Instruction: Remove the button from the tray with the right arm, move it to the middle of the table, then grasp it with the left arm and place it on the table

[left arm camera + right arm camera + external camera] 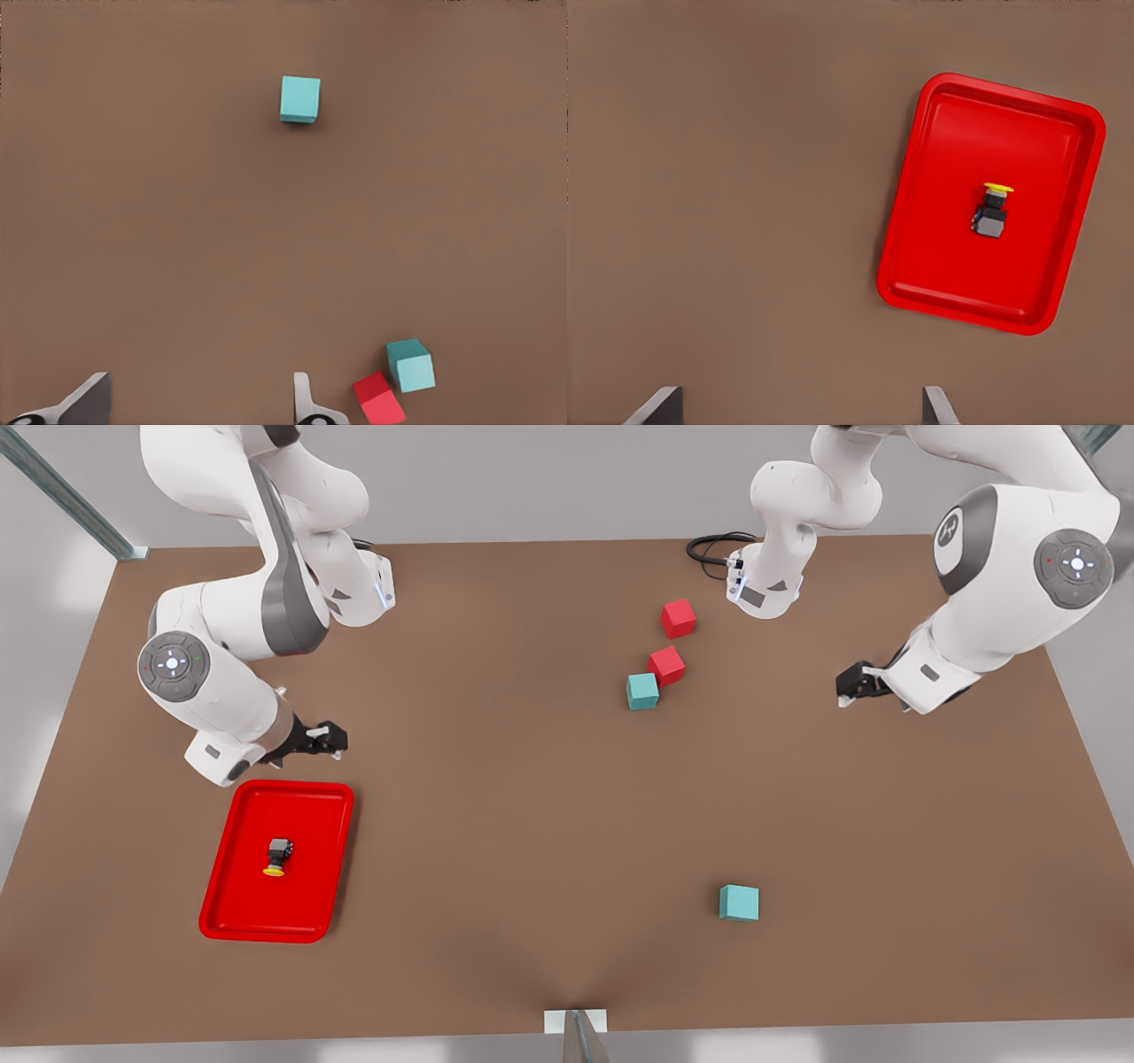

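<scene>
The button point(277, 856) point(992, 211), a dark grey body with a yellow cap, lies on its side in the middle of the red tray point(310, 841) point(948, 150), near the front of the table point(496, 806) on the front view's left. My right gripper point(328, 740) point(799, 405) hovers open just behind the tray's far edge, holding nothing. On the front view's right, my left gripper point(855, 685) point(199, 403) waits above bare tabletop, open and holding nothing.
Two red cubes point(678, 617) point(666, 665) and a teal cube point(642, 691) point(410, 365) cluster behind the table's middle. Another teal cube point(739, 903) point(300, 98) sits toward the front right. A black cable point(709, 549) loops at the back edge.
</scene>
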